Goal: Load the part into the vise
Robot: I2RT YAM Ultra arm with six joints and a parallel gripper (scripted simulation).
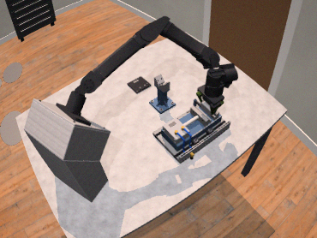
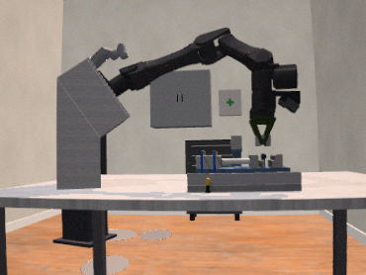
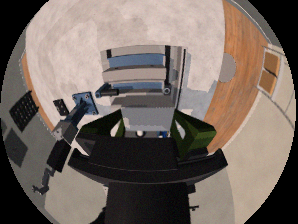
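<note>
The gripper [image 1: 208,107] [image 2: 262,141] [image 3: 147,109] is partly open, gripping the block [image 2: 267,141] [image 3: 147,120]; in the wrist view, its long axis goes left to right.

The arm [image 1: 123,56] [image 2: 173,60] is showing matte black, rounded links; its tapering fingers are looking dark green, perhaps openwork.

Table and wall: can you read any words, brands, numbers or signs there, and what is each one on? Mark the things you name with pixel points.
No readable words, brands or numbers.
Green cross, a sign without letters: on the pale panel [image 2: 236,110] on the back wall.
Small pale marks, too small and blurred to read: on the flat black plate [image 1: 136,86] [image 3: 61,107] on the table.
</note>
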